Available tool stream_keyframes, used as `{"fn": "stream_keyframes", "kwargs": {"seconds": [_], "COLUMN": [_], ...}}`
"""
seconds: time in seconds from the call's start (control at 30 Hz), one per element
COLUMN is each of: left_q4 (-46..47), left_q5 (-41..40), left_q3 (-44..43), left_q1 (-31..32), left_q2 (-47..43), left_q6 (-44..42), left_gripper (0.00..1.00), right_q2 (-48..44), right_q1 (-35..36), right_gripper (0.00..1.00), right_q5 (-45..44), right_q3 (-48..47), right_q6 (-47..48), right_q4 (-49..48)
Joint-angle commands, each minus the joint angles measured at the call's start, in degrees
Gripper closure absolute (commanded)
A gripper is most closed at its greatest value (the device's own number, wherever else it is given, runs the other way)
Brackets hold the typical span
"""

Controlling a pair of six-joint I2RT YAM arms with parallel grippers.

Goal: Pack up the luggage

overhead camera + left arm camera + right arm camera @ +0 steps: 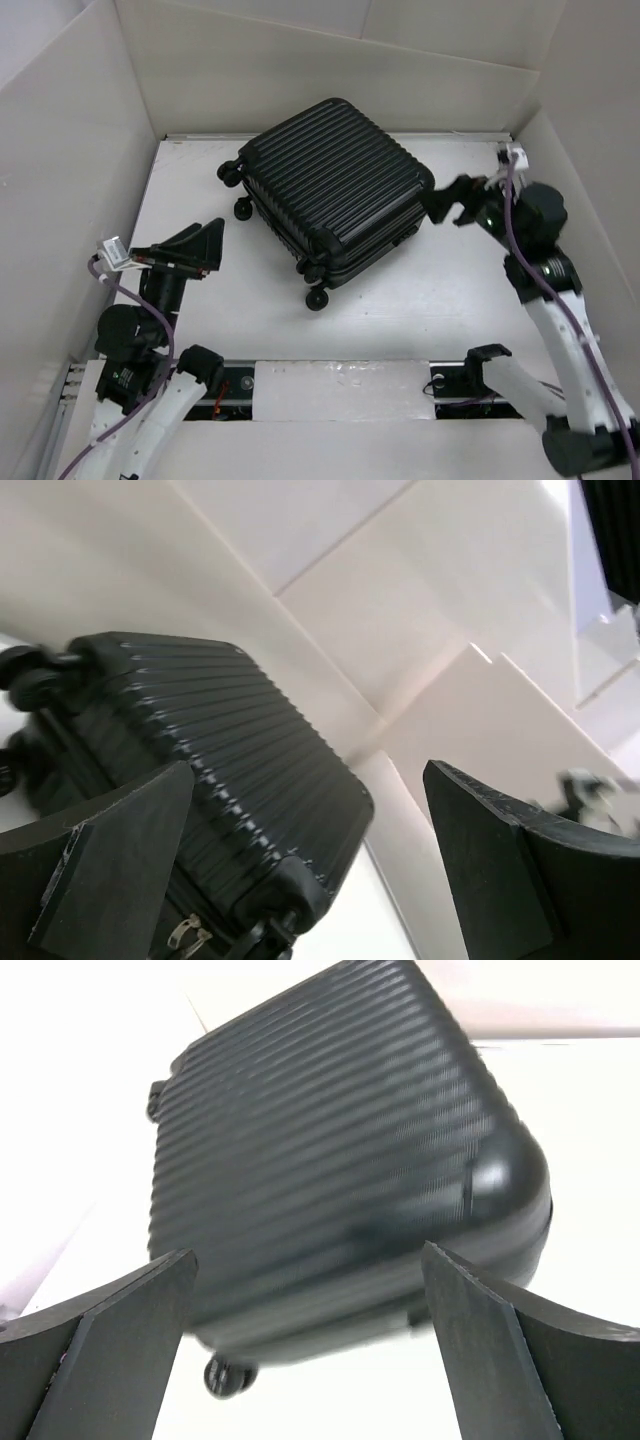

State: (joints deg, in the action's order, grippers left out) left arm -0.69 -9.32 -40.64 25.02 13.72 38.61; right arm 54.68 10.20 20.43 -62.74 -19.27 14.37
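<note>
Luggage (330, 180): closed, lying flat on the white table (450, 290), back of centre and turned askew, with its wheels along the near-left side. Edges: white walls (60, 150) shut in the table at left, back and right, and the case's far corner lies near the back wall. Open room: bare table in front of the case and at either side. Left gripper (215, 248): jaws spread wide, nothing held, left of the wheeled side and apart from it. Right gripper (440, 212): jaws spread wide, nothing held, just beside the case's right corner; contact cannot be told.
</note>
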Motion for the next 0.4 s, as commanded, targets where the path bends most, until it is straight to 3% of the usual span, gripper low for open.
{"fn": "stream_keyframes", "kwargs": {"seconds": [0.0,0.17,0.37], "left_q4": [-9.4,-11.3,-10.0], "left_q5": [-4.9,-0.8,2.7], "left_q3": [-2.8,-0.6,3.7], "left_q1": [-0.1,-0.1,-0.1], "left_q2": [-0.4,-0.9,-3.0], "left_q6": [-1.4,-2.1,-3.5], "left_gripper": [0.0,0.0,0.0], "right_q2": [-11.5,-26.0,-30.8], "right_q1": [0.4,0.4,1.1], "right_gripper": [0.0,0.0,0.0], "right_q5": [-5.6,-8.6,-10.5], "right_q3": [6.9,15.1,18.2], "right_q6": [-1.0,-2.3,-5.1], "right_q4": [4.0,11.2,13.1]}}
